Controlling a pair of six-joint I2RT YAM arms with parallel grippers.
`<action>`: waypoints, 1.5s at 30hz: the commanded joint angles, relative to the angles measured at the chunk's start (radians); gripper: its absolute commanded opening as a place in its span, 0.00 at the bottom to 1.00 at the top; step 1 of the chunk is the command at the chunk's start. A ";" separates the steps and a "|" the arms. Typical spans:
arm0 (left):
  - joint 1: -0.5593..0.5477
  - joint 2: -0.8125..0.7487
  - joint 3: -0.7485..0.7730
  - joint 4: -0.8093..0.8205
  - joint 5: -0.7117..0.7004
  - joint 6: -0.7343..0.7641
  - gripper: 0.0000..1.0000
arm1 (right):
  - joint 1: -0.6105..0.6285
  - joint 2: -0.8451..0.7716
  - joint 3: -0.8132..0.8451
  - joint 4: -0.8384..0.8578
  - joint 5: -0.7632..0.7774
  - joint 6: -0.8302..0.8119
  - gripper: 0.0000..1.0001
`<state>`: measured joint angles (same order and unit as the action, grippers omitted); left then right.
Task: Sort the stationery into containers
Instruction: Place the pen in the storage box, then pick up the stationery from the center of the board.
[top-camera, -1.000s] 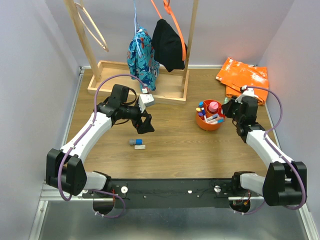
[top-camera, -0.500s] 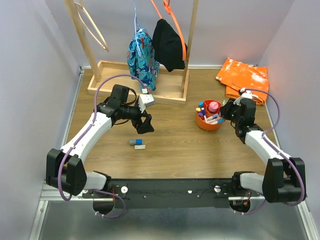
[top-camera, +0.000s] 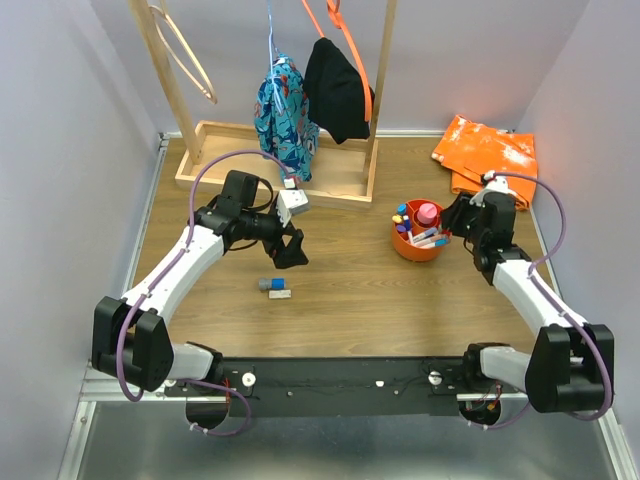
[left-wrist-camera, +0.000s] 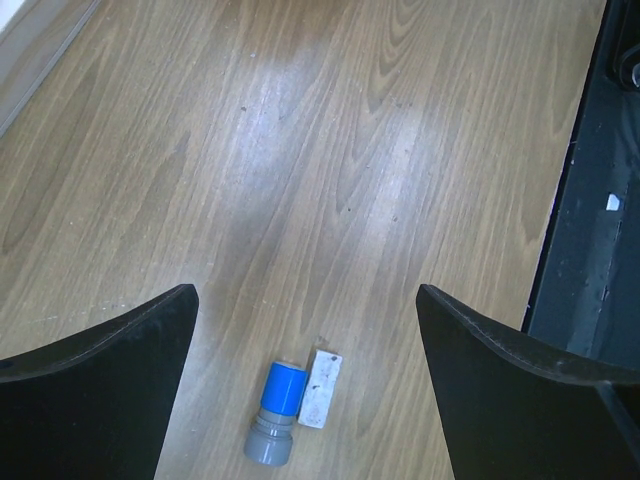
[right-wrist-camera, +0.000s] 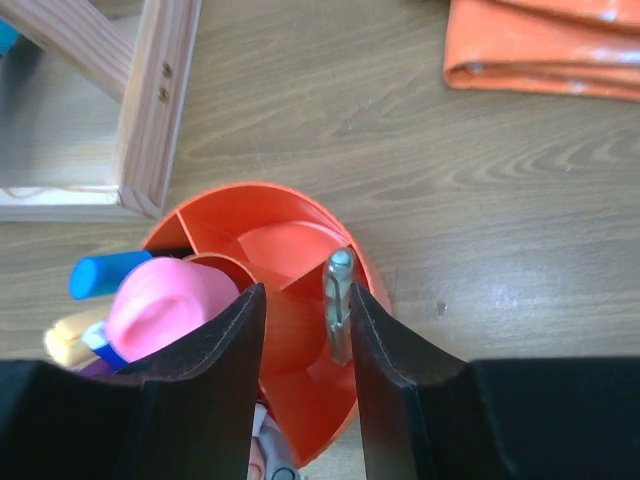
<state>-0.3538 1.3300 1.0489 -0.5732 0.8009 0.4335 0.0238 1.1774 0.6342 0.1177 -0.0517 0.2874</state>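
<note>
- Orange, round and plastic, the cup with inner dividers (right-wrist-camera: 262, 203) sits right under my right arm (top-camera: 520, 280). Its jaws stand apart and released. A slim grey pen-like stick (right-wrist-camera: 338, 305) stands in one compartment between them, close to one side (there is a gap on the other, so I judge nothing is gripped).
- My left arm (top-camera: 190, 255) hangs over the wooden worktop (left-wrist-camera: 350, 150), jaws spread wide and empty.
- What the next pick turns on: a short blue-capped grey marker (left-wrist-camera: 272, 425) and a small white block (left-wrist-camera: 321, 388) lie just beside each other between the left jaws, towards the bottom of that wrist view. The marker's long axis runs across the closing line.
- The left arm is far nearer; the right is well apart.
- Count: one cup, two loose pieces. In the cup I see one pink top (right-wrist-camera: 165, 310), blue caps, the grey stick and several other markers.
</note>
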 joint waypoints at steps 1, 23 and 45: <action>-0.005 -0.008 -0.013 -0.027 -0.023 0.046 0.99 | -0.007 -0.081 0.120 -0.113 0.047 -0.046 0.47; 0.066 -0.028 -0.121 -0.228 -0.346 0.263 0.78 | 0.235 -0.038 0.372 -0.576 -0.708 -0.692 0.67; 0.641 -0.242 -0.179 -0.083 -0.571 -0.391 0.99 | 0.884 0.918 1.018 -0.687 -0.724 -0.924 0.50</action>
<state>0.2241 1.1164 0.8856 -0.6601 0.2985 0.1104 0.8658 1.9945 1.5406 -0.5201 -0.7067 -0.5900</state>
